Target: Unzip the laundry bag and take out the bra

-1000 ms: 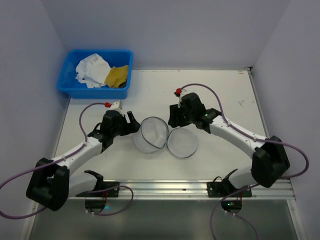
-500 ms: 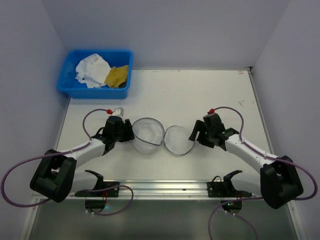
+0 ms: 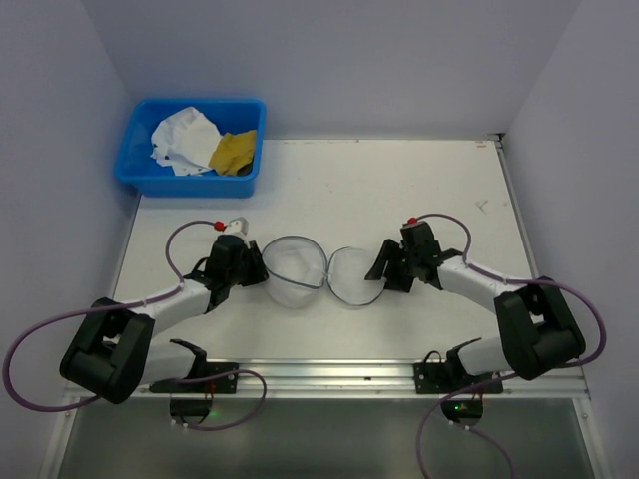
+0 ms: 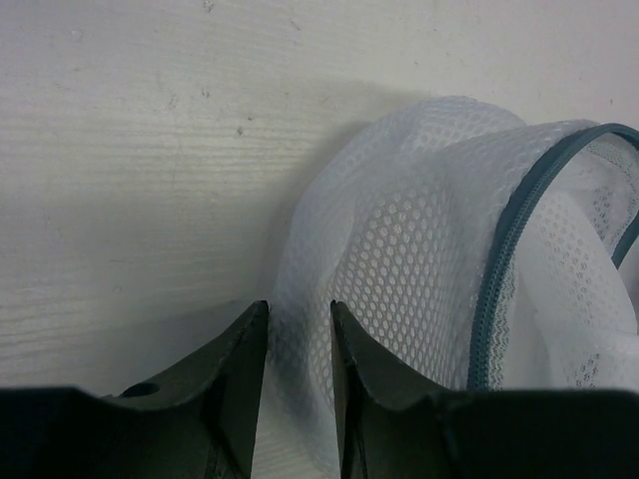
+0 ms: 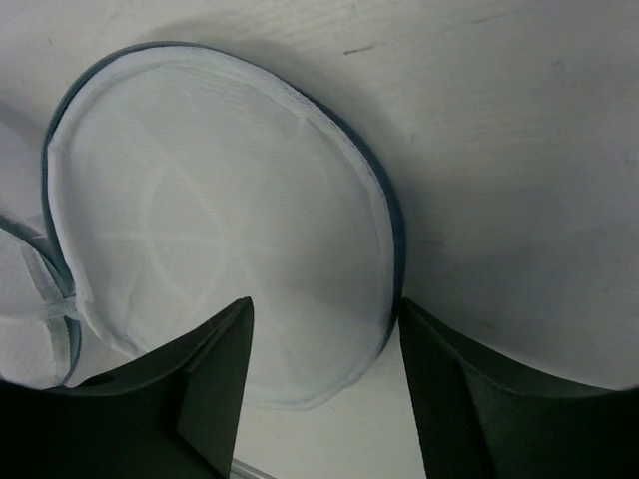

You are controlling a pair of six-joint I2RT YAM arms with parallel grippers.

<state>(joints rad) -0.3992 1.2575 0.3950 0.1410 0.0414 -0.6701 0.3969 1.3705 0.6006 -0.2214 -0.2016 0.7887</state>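
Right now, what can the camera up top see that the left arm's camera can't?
Only the top camera shows the blue tub with cloths in it, the right tool, and the round lid lying open. Only the left wrist camera shows the mesh's tiny holes and the zipper close up. Both show the laundry bag with the left tool at its side.

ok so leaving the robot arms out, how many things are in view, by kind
blue plastic tub: 1
round white mesh laundry bag, lying open: 1
crumpled cloths in the tub: 2, the white cloth and the mustard-yellow cloth
total: 4
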